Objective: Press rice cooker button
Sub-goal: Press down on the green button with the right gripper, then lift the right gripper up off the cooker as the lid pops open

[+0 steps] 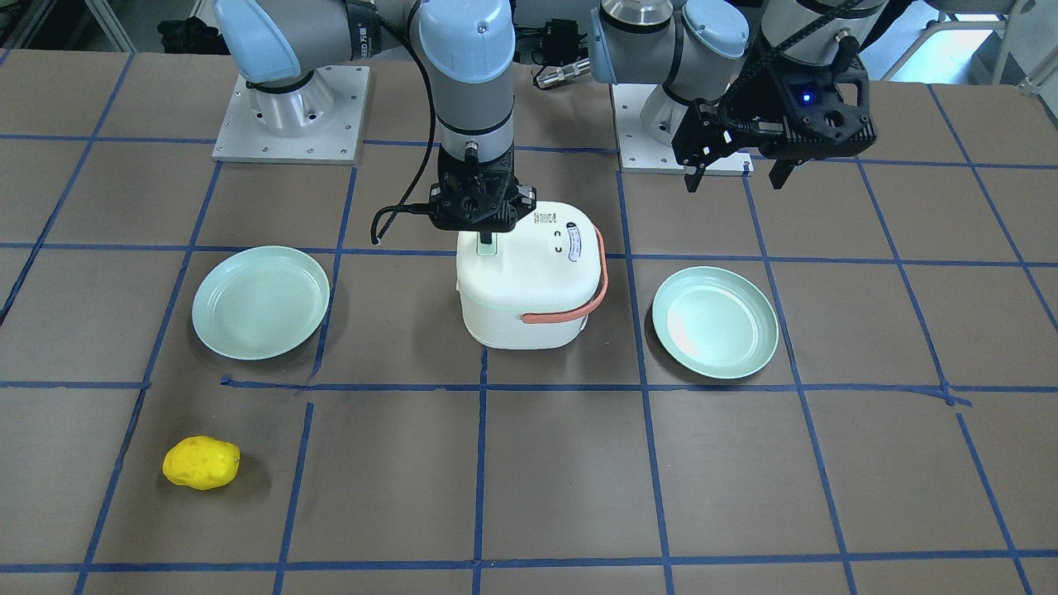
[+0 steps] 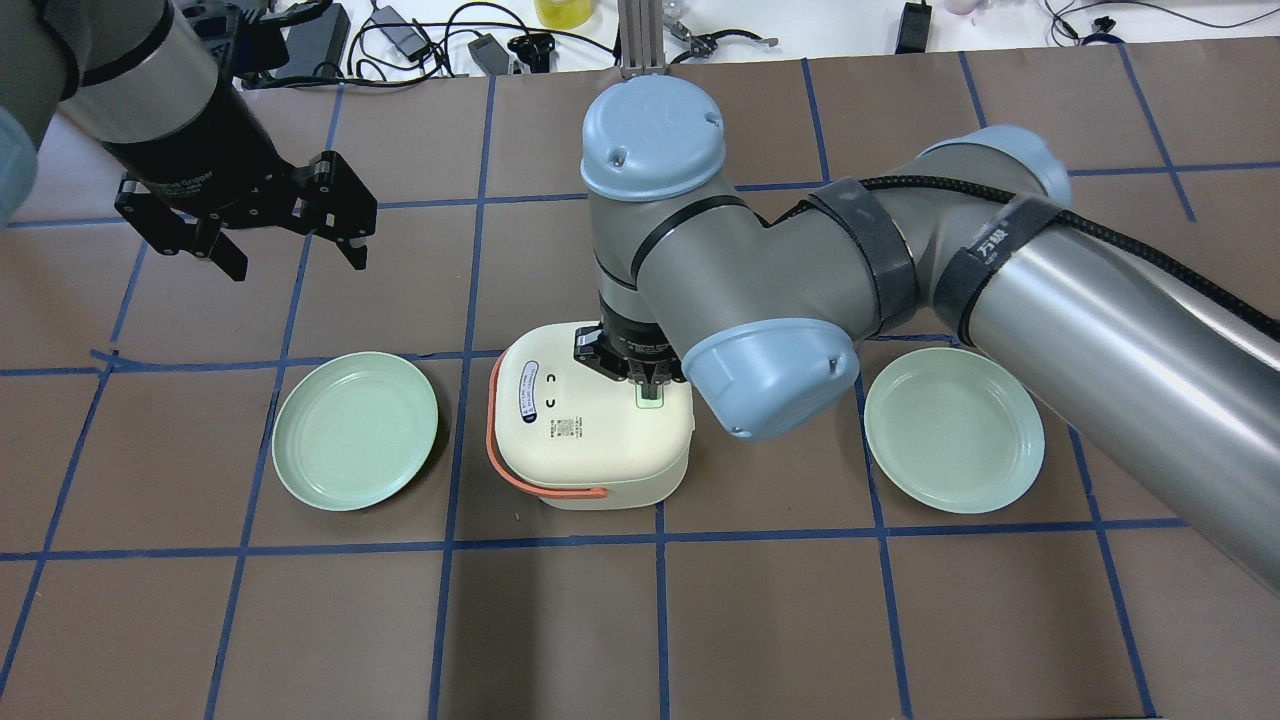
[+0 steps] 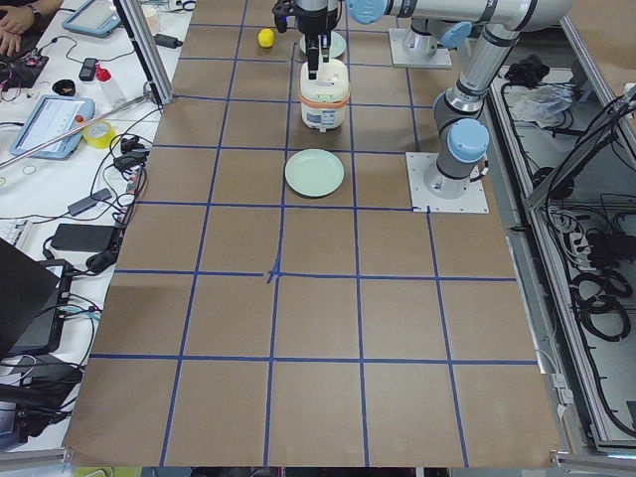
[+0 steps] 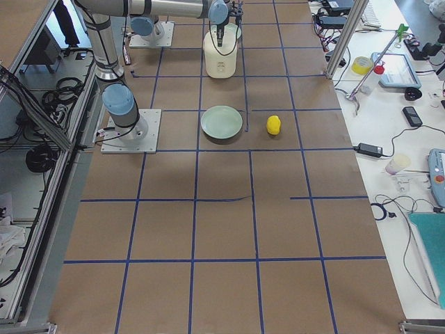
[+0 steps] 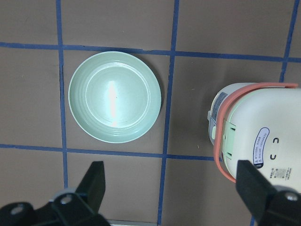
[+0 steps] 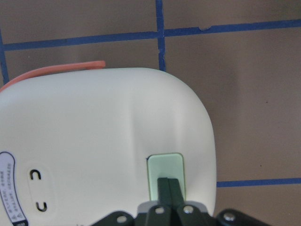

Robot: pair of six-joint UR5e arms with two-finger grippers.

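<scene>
**Right gripper's closed tip sits on the cooker's green button**

My right arm reaches in from the overhead view's right side, its wrist turned straight down over the small white rounded-square rice cooker (image 2: 590,450) with the coral-orange handle (image 2: 497,455). The cooker stands with its lid shut near the middle of the brown table with the blue tape grid (image 2: 760,620). It sits between two round pale green plates, one on the robot's left (image 2: 355,430) and one on its right (image 2: 953,430), and touches neither. The right gripper (image 6: 169,184) has its fingers pressed together into one narrow tip. That tip rests on the pale green rectangular button (image 6: 164,165), which is set in the lid near one edge.

The left arm hangs raised over the left plate's side of the table, well apart from the cooker. The left gripper (image 2: 297,262) points down with its fingers spread wide and nothing between them.

The right wrist camera and the front-facing view show the tip meeting the button — in the overhead view the arm's own wrist hides most of that gripper. The left wrist camera looks down on the left plate and the cooker's handle side, with both spread fingers at its bottom edge. The front-facing view adds a lumpy yellow potato-shaped object (image 1: 201,463) lying on the table at the robot's right, well away from the cooker. In the two side views both grippers are too small for me to judge.
</scene>
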